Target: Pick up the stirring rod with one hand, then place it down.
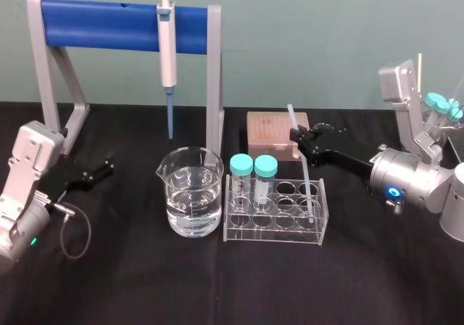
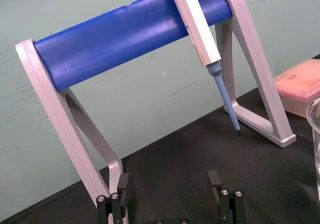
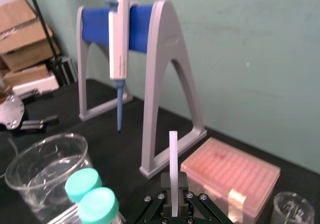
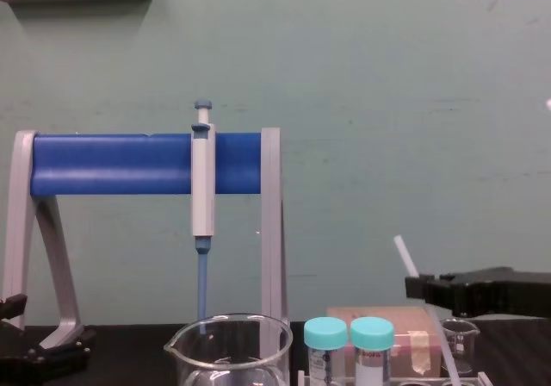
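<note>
The stirring rod (image 1: pixel 307 176) is a thin white translucent stick leaning in the right end of the clear tube rack (image 1: pixel 275 227), its top tilted back and to the left. My right gripper (image 1: pixel 297 135) reaches in from the right and is shut on the rod near its upper end. In the right wrist view the rod (image 3: pixel 173 164) rises straight up from between the closed fingers of the right gripper (image 3: pixel 173 196). The chest view shows the rod (image 4: pixel 403 252) poking up above the black right gripper (image 4: pixel 419 284). My left gripper (image 1: pixel 109 164) rests open at the far left, holding nothing.
A glass beaker (image 1: pixel 192 191) of water stands left of the rack. Two teal-capped tubes (image 1: pixel 254 169) sit in the rack's left end. A pink tip box (image 1: pixel 268 133) lies behind it. The white-and-blue pipette (image 1: pixel 167 42) hangs on the blue-barred stand (image 1: pixel 109 24) at the back.
</note>
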Robot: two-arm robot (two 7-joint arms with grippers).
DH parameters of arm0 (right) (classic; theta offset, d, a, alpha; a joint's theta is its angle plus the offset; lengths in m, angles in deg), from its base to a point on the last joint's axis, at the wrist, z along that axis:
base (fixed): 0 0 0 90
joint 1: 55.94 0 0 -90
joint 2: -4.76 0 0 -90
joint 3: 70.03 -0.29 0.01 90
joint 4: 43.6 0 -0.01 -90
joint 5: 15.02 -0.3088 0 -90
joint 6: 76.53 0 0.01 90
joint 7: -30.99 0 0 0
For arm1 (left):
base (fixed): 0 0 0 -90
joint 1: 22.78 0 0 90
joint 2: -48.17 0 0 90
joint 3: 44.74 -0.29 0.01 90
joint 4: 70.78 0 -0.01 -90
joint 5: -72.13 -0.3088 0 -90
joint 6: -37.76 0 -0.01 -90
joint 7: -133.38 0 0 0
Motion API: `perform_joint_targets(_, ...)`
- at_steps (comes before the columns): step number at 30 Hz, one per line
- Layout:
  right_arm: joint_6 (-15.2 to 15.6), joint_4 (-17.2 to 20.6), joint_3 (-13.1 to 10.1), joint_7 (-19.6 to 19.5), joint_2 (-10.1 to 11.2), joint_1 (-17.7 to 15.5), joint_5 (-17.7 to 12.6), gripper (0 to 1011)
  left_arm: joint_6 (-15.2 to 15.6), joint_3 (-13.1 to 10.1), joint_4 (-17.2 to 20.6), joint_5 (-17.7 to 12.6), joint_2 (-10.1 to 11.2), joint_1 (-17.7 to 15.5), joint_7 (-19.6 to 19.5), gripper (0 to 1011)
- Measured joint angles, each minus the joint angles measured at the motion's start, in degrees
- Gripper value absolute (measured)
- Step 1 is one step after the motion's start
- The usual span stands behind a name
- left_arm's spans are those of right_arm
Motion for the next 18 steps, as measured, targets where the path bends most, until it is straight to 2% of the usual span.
perform_joint_targets(7,-6.14,1.29,-2.33,-2.41,-1.04,-2.24,1.04,78,0.00,0.00,0.00,0.00,0.00,0.00,0.00,1000)
perform_joint_targets(18,-9.70,3.06,-5.29,-2.14,-2.08,-4.44,0.34,78,0.00,0.00,0.00,0.00,0.00,0.00,0.00,1000)
